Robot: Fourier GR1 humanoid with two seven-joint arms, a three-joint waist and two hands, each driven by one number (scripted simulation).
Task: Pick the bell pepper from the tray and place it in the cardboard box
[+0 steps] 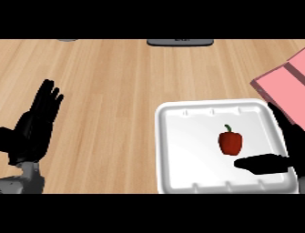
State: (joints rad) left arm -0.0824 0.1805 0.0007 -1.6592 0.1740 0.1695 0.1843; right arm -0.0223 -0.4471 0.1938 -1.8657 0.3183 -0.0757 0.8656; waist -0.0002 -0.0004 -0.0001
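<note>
You've got one bell pepper [231, 142], one white tray [188, 152], one pink box [286, 93], one dark flat thing [180, 42] on the table's [114, 77] far edge, and two robot hands: left robot hand [33, 129], right robot hand [301, 148].

No writing, number or brand can be read anywhere, and the only hint of lettering is a faint pale mark on the dark grey object [180, 42] at twelve o'clock on the far edge of the counter [114, 91], too small to make out.

Red pepper [231, 141], white tray [188, 150], pink box [302, 98]
</note>
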